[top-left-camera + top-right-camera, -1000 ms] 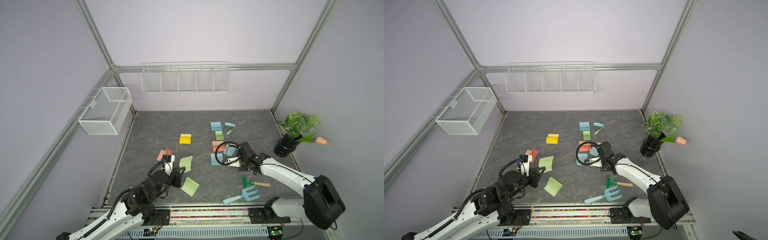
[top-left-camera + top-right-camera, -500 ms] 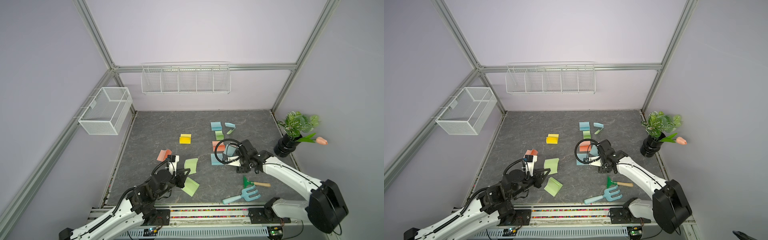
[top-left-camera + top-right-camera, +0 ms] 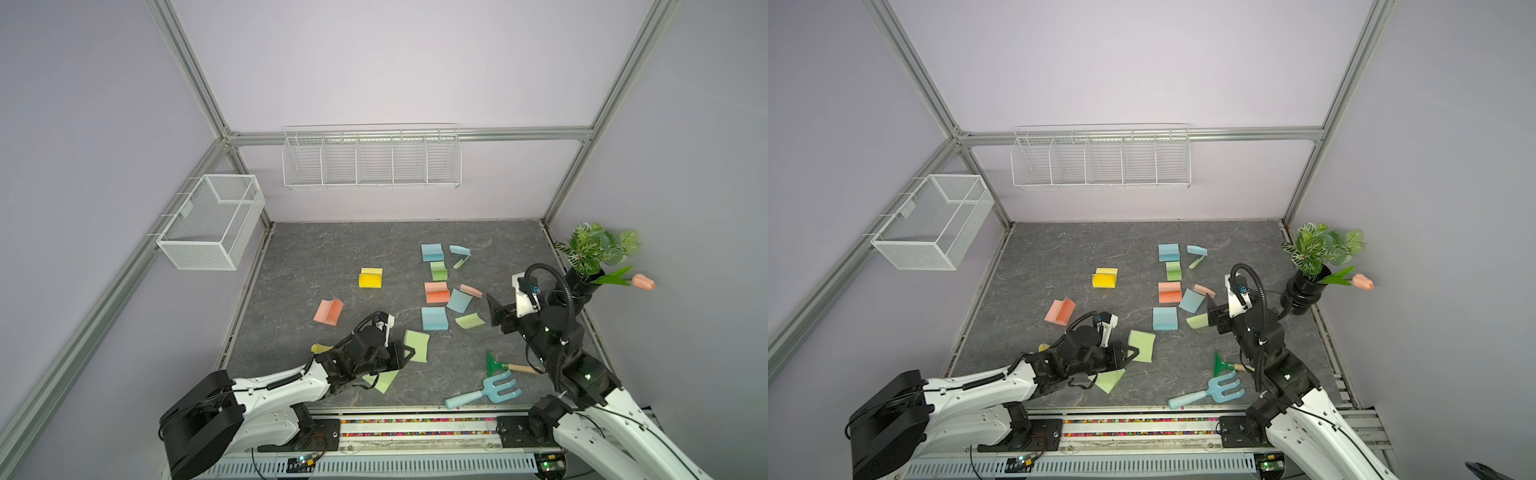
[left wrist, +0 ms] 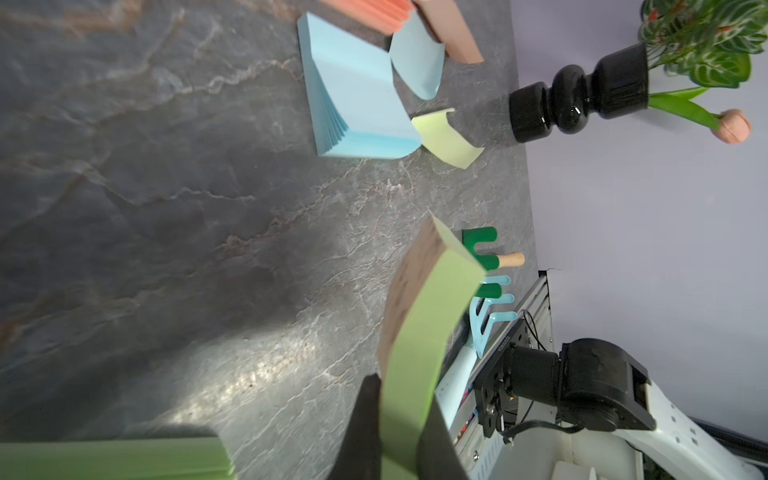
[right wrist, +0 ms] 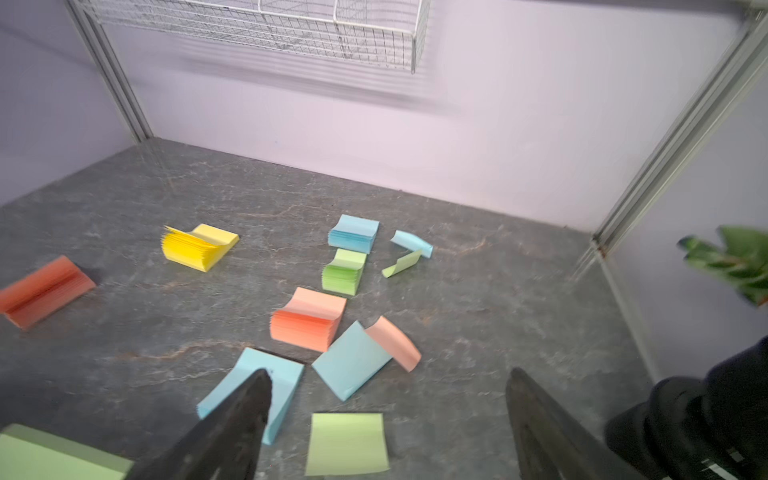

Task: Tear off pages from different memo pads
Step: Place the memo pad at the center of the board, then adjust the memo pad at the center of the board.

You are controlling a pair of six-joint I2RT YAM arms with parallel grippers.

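Shows right gripper [image 5: 388,376] newly opened wide, empty, thin light green paper page [image 5: 347,442] dropped. Marks another page off. Leaves left gripper [image 4: 401,399] pinched shut on thick light green memo pad [image 4: 432,299].

yellow pad [image 3: 370,278], blue fork [image 3: 494,388], grey marbled table [image 3: 316,257]

Pale lilac matte walls [image 3: 374,62] enclose the cell, edged by silver aluminium frame posts [image 3: 415,134]. The floor is a dark grey marbled stone-look tabletop [image 3: 311,257], evenly lit with a soft sheen. A white wire shelf rack [image 3: 371,160] with five compartments hangs on the back wall, a white mesh basket [image 3: 208,224] on a side wall, and a glossy black vase [image 3: 1304,291] with green leaves stands at the right edge
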